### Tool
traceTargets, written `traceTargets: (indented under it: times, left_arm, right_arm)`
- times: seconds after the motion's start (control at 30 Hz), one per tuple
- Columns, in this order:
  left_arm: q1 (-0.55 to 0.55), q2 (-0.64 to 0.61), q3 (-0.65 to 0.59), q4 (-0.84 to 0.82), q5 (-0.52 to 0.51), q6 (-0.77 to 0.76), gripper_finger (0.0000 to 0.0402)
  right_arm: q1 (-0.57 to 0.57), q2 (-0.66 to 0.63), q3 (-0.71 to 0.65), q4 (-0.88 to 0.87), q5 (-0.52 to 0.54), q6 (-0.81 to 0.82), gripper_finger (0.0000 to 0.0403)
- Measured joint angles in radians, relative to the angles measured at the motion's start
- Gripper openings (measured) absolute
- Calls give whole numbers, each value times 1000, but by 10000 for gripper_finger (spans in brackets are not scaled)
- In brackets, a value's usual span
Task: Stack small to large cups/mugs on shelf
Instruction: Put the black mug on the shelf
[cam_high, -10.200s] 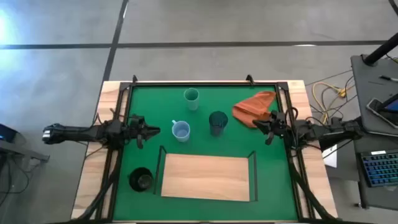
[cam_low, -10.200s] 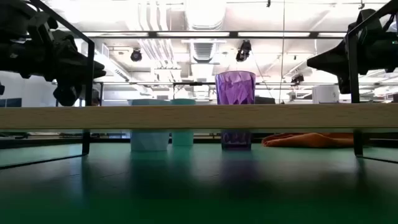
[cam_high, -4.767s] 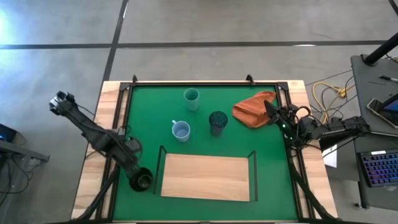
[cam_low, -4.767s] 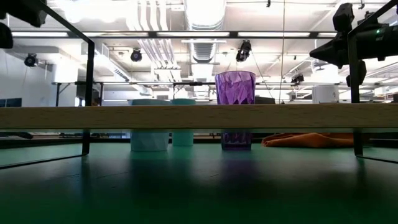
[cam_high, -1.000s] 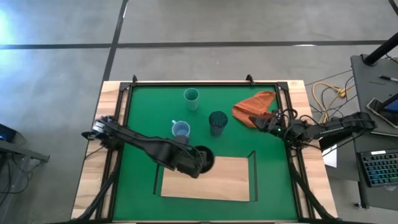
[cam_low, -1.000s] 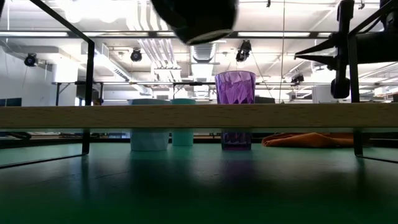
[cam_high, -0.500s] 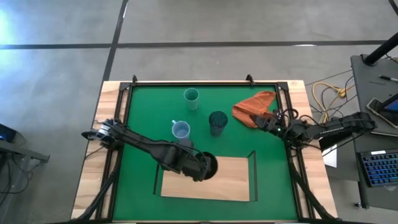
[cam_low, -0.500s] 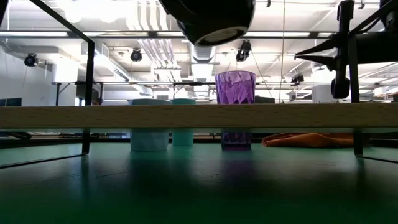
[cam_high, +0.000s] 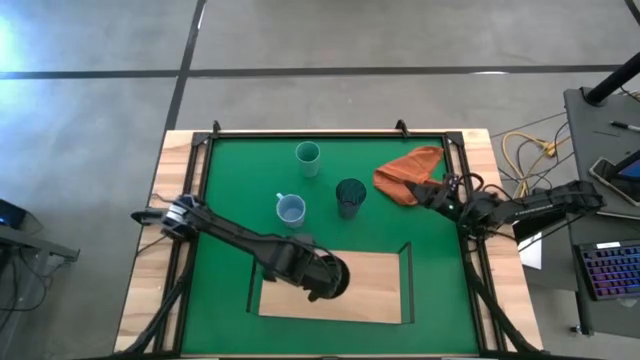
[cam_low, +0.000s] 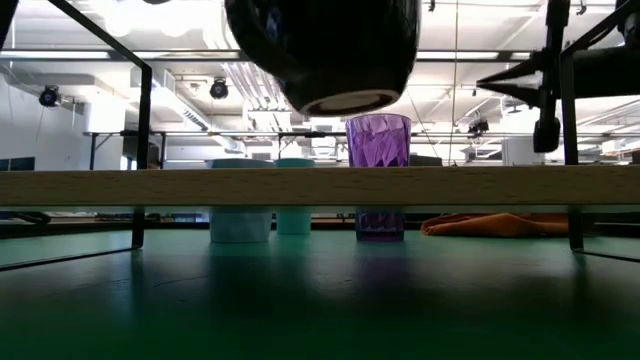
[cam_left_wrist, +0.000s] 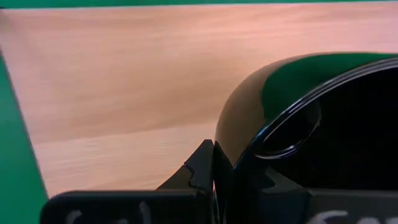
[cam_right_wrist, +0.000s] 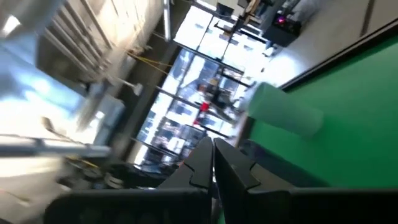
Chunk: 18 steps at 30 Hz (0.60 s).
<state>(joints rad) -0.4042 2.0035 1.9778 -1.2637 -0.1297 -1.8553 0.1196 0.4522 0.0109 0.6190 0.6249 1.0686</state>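
Note:
My left gripper (cam_high: 314, 272) is shut on the black mug (cam_high: 331, 279) and holds it over the left half of the light-wood shelf board (cam_high: 375, 290). In the low view the black mug (cam_low: 322, 50) hangs clear above the shelf board (cam_low: 500, 187). The light blue mug (cam_high: 290, 210), the pale teal cup (cam_high: 307, 155) and the purple tumbler (cam_high: 350, 196) stand on the green mat behind the shelf. My right gripper (cam_high: 420, 192) is shut and empty, next to the orange-red cloth (cam_high: 410, 170). My left gripper holds the black mug by its wall at the rim (cam_left_wrist: 231, 146). One finger (cam_left_wrist: 200, 167) shows outside the wall; the other is lost in the dark inside of the mug. The mug hangs about upright, mouth up, clear of the shelf board (cam_left_wrist: 124, 81).
Thin black metal uprights (cam_high: 408, 262) stand at the shelf's two ends. The purple tumbler (cam_low: 378, 140) shows behind the board in the low view. The pale teal cup (cam_right_wrist: 286, 109) shows in the right wrist view. Cables lie off the table's right edge (cam_high: 525, 155).
My left gripper has carried the black mug from the green mat left of the shelf to over the board. The mug stays mouth up and clear of the board. The other cups have not moved.

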Motion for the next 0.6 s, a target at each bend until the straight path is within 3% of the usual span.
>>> traceTargets:
  times: [0.3,0.37,0.47,0.6]
  left_arm:
    - [-4,65,0,48,58,8,13]
    - [-4,68,0,46,60,10,13]
    - [-4,72,0,50,53,10,13]
    - [-4,84,-2,51,47,10,14]
  right_arm:
    - [0,-16,0,134,-45,105,9]
    - [0,-19,0,189,-95,108,9]
    - [0,-18,1,273,-222,-18,9]
    - [4,-11,68,188,-424,-119,9]
